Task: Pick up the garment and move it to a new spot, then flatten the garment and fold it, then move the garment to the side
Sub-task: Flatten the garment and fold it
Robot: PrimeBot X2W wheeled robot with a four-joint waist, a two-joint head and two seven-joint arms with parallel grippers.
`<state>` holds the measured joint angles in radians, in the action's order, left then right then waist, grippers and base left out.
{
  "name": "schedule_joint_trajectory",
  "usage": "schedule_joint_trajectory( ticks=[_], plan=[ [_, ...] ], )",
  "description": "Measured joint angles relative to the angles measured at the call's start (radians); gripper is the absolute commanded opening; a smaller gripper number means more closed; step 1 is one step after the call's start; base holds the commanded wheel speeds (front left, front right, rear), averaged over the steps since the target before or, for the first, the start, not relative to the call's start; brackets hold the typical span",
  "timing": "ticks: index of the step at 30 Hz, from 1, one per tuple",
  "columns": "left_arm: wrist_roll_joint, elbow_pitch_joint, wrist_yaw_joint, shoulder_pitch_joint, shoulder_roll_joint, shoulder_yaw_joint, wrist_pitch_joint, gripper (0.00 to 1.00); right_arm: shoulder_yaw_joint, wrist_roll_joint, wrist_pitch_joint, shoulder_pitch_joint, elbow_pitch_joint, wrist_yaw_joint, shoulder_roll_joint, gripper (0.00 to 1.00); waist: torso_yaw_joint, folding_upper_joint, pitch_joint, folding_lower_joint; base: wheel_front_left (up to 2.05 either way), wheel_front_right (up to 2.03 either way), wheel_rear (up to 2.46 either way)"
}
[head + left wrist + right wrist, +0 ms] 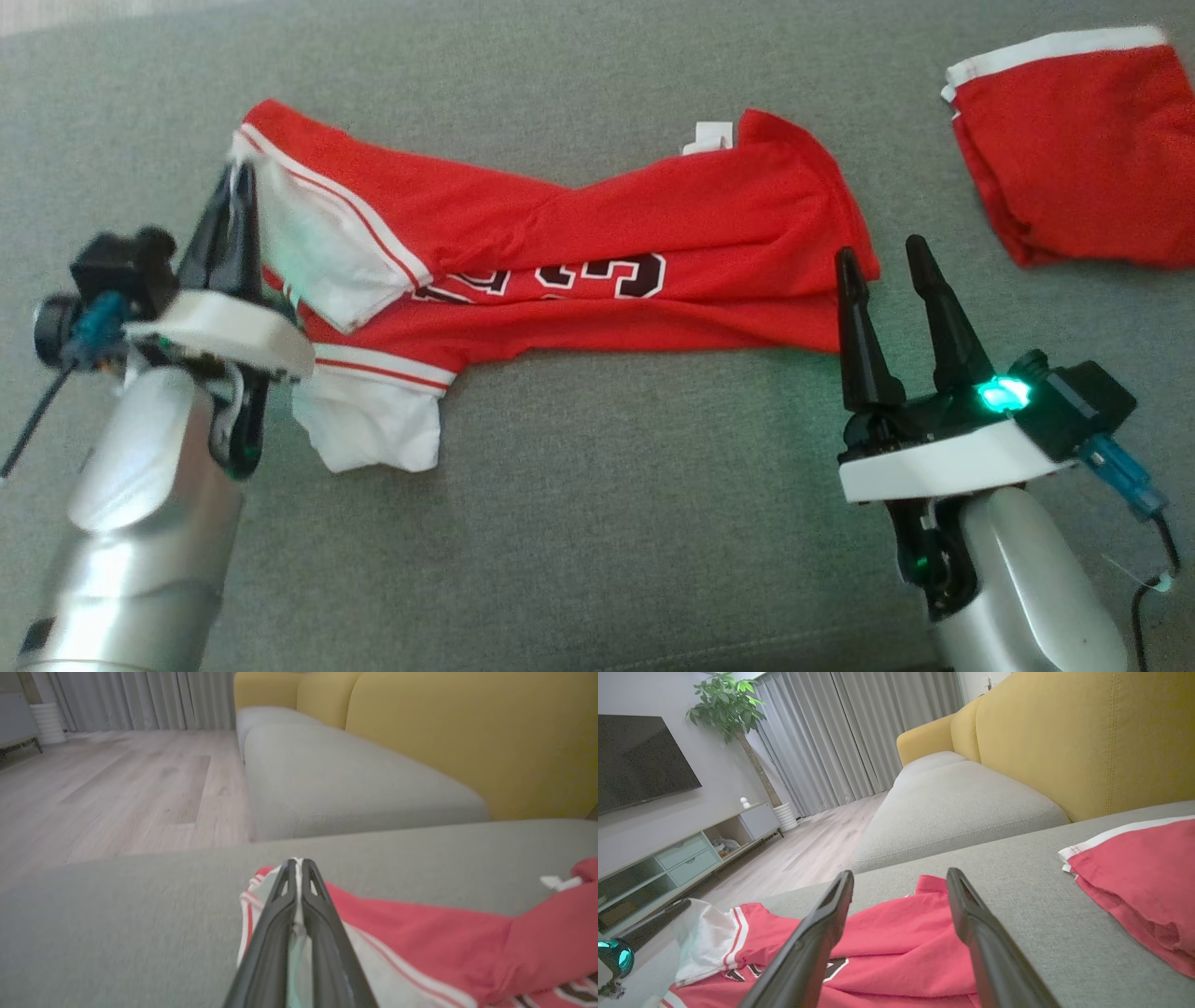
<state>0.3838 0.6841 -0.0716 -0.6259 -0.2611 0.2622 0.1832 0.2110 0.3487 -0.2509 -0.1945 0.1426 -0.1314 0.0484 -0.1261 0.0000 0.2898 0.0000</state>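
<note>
On grey fabric sofa cushion [597,541], crumpled red basketball jersey with white trim [597,233] lies stretched sideways; left gripper [238,173] pinched tight on its white-trimmed edge; right gripper [880,248] spread wide at opposite hem, gripping nothing; folded red shorts with white band [1074,159] well apart, beyond right gripper.

red shorts [1074,149] with a white band lie folded on the grey sofa seat [597,523], right of and beyond the right gripper [880,247], apart from it. ahead of that gripper: yellow backrest [1064,742], grey curtains [840,732], wood floor [808,854]. far to its left: tv [640,760], potted plant [726,704], low cabinet [691,849].
</note>
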Motion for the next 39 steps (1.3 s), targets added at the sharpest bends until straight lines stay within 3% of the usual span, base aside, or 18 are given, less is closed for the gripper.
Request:
schedule_joint_trajectory(
  ticks=[4, 9, 14, 21, 27, 29, 34, 35, 39],
  plan=[
    [0.014, -0.141, 0.001, -0.006, -0.007, -0.005, -0.003, 0.00, 0.008, 0.009, 0.000, 0.001, 0.002, 0.000, 0.000, 1.00, -0.009, 0.0000, -0.025, -0.0001, 0.00, 0.00, 0.00],
    [0.022, -0.273, 0.011, -0.037, -0.033, -0.004, -0.110, 0.00, 0.020, 0.031, 0.000, 0.002, 0.003, 0.000, 0.000, 1.00, -0.040, 0.0000, -0.035, -0.0002, 0.00, 0.00, 0.00],
    [0.026, -0.301, 0.037, -0.140, -0.077, -0.013, -0.223, 0.00, 0.032, 0.054, 0.000, 0.001, -0.002, 0.000, 0.000, 1.00, -0.083, 0.0000, -0.015, -0.0001, 0.00, 0.00, 0.00],
    [0.003, -0.143, 0.057, -0.367, -0.142, -0.038, -0.325, 0.00, 0.059, 0.087, 0.000, -0.010, -0.017, 0.000, 0.000, 1.00, -0.152, 0.0000, 0.048, 0.0000, 0.00, 0.00, 0.00],
    [-0.047, 0.012, 0.091, -0.526, -0.183, -0.038, -0.334, 0.00, 0.087, 0.116, 0.000, -0.045, -0.034, 0.000, 0.000, 1.00, -0.210, 0.0000, 0.096, 0.0001, 0.00, 0.00, 0.00],
    [-0.071, 0.092, 0.134, -0.609, -0.206, -0.047, -0.304, 0.00, 0.106, 0.127, 0.000, -0.047, -0.039, 0.000, 0.000, 1.00, -0.241, 0.0000, 0.125, 0.0002, 0.00, 0.00, 0.00],
    [-0.078, 0.160, 0.186, -0.699, -0.216, -0.079, -0.210, 0.00, 0.115, 0.128, 0.000, -0.047, -0.046, 0.000, 0.000, 1.00, -0.272, 0.0000, 0.158, 0.0002, 0.00, 0.00, 0.00],
    [-0.078, 0.177, 0.186, -0.718, -0.215, -0.078, -0.195, 1.00, 0.115, 0.128, 0.000, -0.048, -0.046, 0.000, 0.000, 1.00, -0.275, 0.0000, 0.165, 0.0002, 0.00, 0.00, 0.00],
    [-0.087, 0.252, 0.140, -0.738, -0.193, -0.055, -0.165, 1.00, 0.109, 0.128, 0.000, -0.049, -0.046, 0.000, 0.000, 1.00, -0.264, 0.0000, 0.176, 0.0002, 0.00, 0.00, 0.00]
  ],
)
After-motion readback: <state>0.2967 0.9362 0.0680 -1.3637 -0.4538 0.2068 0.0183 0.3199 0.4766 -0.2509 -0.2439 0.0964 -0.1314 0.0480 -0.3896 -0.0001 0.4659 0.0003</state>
